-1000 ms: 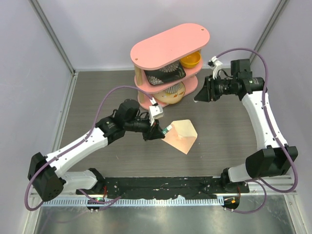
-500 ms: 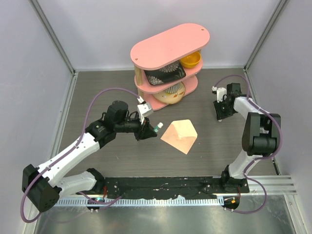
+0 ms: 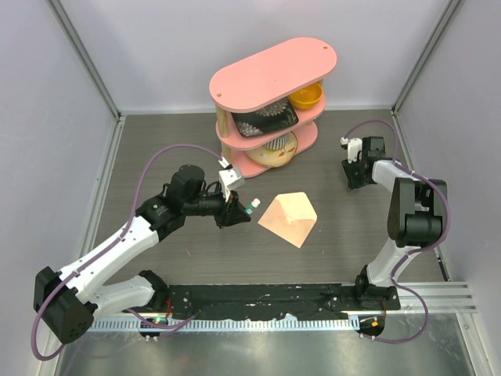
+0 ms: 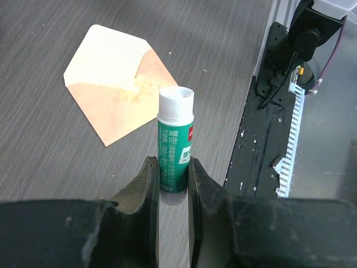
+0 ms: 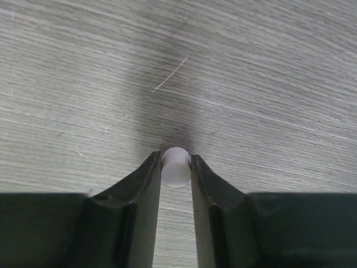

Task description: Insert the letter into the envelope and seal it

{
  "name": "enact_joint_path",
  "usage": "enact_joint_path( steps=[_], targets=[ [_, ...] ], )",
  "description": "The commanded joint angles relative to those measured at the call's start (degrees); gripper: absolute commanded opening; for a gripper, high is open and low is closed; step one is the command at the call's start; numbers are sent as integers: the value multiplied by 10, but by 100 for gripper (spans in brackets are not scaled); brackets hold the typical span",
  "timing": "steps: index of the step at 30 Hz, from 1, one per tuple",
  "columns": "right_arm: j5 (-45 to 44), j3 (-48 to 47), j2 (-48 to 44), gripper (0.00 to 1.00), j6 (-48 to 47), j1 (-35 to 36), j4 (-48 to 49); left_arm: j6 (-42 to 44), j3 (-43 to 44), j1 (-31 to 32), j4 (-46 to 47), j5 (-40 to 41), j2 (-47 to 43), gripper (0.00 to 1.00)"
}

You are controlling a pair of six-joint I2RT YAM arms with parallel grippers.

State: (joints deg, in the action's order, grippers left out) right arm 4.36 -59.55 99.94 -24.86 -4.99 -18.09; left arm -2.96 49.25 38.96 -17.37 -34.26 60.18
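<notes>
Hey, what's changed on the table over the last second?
The left jaws, shut on the glue stick, drew back leftward from the envelope. The right arm swung down from beside the shelf to the table at right, jaws opening around a small white cap. Envelope and shelf stayed put.

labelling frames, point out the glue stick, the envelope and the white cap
glue stick (image 4: 175, 148): left wrist view, green label on its body
envelope (image 4: 120, 103): left wrist view, tan panel near its middle
white cap (image 5: 176, 167): right wrist view, its rounded top
</notes>
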Motion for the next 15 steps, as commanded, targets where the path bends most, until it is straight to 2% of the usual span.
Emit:
enact_joint_path(
  steps=[1,4,6,10,13,14,15],
  targets=[
    [7,-14,13,42,18,-5,10,5,9,-2,22,1,-9,0],
    [28,-30,5,60,35,-17,-21,12,13,-2,14,1,-11,0],
    [49,-36,-17,66,36,-20,-36,16,14,-2,7,3,-13,0],
    [94,-59,-74,72,31,-20,-95,27,18,-3,-13,2,-18,0],
    [175,-108,-136,76,20,-20,-167,97,28,-3,-40,9,-32,0],
    [235,-128,-147,76,22,-19,-194,114,31,-3,-45,13,-37,0],
    [266,-173,-160,76,38,-17,-254,154,33,-3,-51,19,-42,0]
  ],
)
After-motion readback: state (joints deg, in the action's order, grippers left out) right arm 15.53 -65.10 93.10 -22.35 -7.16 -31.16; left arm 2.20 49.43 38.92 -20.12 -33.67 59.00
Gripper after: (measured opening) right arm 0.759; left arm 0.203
